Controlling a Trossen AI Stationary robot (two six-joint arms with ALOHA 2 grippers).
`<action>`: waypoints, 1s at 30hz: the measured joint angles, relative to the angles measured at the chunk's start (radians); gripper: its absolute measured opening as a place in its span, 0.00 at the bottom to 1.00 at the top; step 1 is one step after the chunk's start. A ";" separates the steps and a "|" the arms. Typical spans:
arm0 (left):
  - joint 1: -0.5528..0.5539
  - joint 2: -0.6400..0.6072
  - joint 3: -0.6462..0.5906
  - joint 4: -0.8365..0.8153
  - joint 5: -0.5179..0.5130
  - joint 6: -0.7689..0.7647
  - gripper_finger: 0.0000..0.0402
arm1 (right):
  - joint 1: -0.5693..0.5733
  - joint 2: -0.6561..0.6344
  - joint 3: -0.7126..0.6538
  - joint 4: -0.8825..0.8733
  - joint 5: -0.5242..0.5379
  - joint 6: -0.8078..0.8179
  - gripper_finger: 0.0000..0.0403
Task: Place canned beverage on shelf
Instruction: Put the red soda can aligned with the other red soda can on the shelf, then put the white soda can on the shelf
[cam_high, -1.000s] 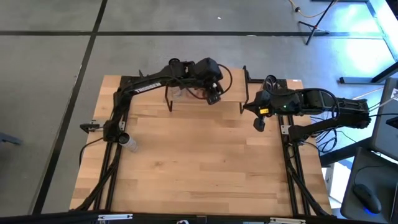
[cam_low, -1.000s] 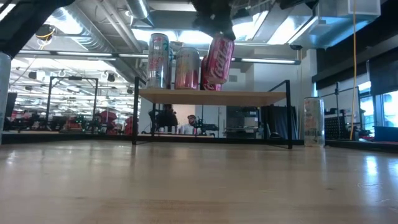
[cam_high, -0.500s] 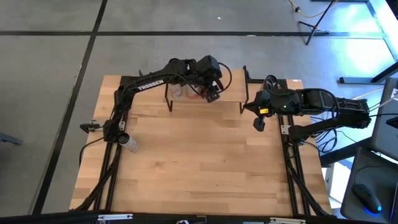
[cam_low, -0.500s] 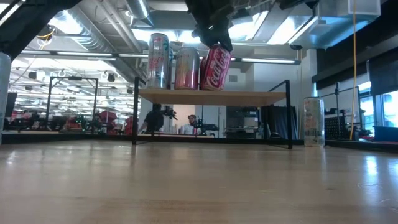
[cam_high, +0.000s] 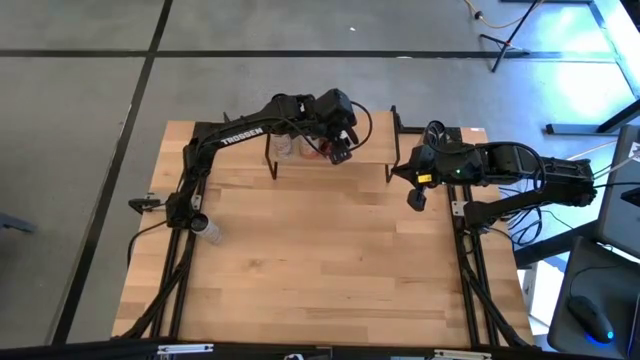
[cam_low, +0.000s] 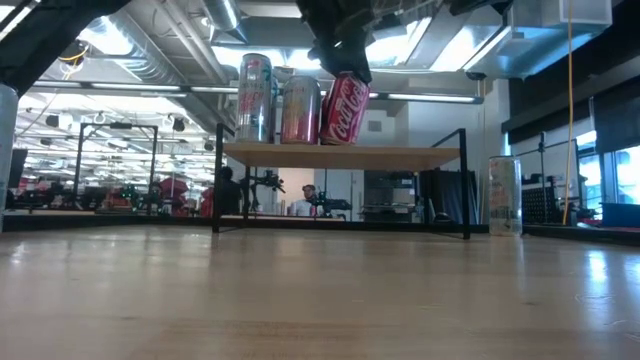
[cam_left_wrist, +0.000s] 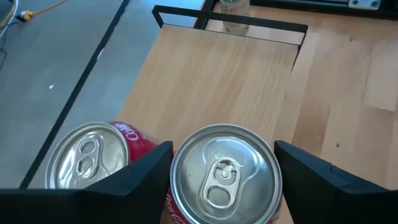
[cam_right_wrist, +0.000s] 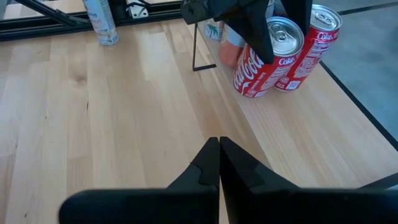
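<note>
Our left gripper (cam_left_wrist: 224, 168) fingers pinch the red cola can (cam_low: 344, 107), tilted on the shelf (cam_low: 340, 154); our right gripper (cam_right_wrist: 219, 163) fingers are pressed together.

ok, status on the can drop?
Left gripper around red cola can, can tilted on shelf. Right gripper shut, parked beside shelf. Second red can close alongside.

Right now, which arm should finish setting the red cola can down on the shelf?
The left. Its tool already grips the red cola can over the shelf, beside other cans. The right tool is shut, off to the shelf's side.
</note>
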 joint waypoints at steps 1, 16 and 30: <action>0.000 0.000 0.000 0.000 -0.001 0.002 0.64 | 0.000 0.000 0.000 0.000 0.000 0.000 0.01; -0.005 -0.034 -0.003 0.014 -0.020 0.023 0.79 | 0.000 0.000 0.000 0.011 -0.009 0.015 0.01; -0.050 -0.229 -0.002 -0.126 0.043 -0.058 0.79 | -0.092 0.000 0.000 0.034 0.072 0.029 0.10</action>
